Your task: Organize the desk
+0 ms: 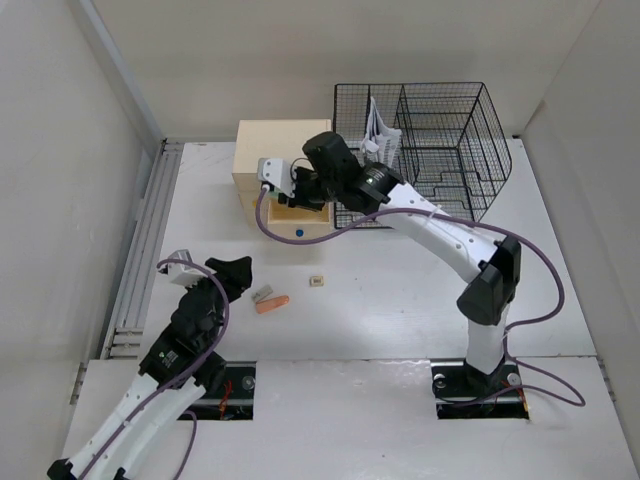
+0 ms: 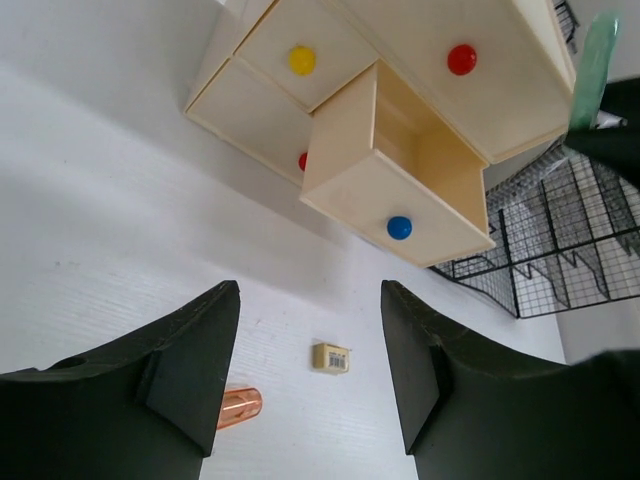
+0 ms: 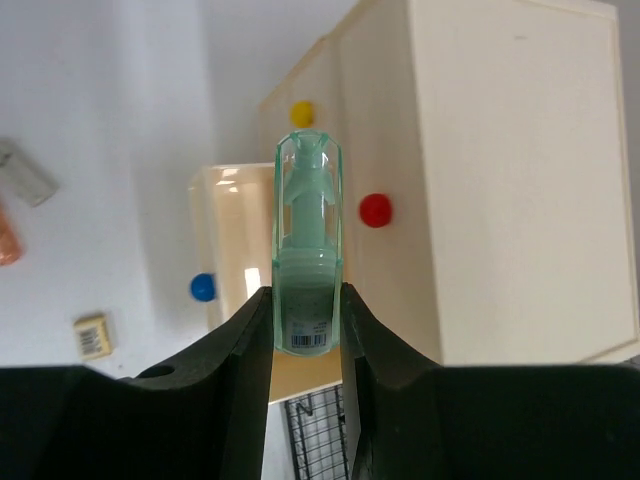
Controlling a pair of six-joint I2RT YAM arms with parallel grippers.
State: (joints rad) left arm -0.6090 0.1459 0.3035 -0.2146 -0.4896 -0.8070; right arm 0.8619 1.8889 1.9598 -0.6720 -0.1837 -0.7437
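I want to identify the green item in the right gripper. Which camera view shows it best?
The right wrist view: the green dispenser fills the centre, clamped in the right gripper. The left wrist view shows only a sliver; the top external view hides it.

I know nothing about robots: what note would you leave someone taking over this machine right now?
Right gripper shut on a translucent green plastic dispenser, held over the open blue-knobbed drawer of the beige wooden drawer box.
Left gripper open and empty, over the white desk.
Loose on the desk: an orange translucent cylinder, a small grey piece, a beige barcoded block.
Done: drawer open. Left: put away the dispenser and those three.
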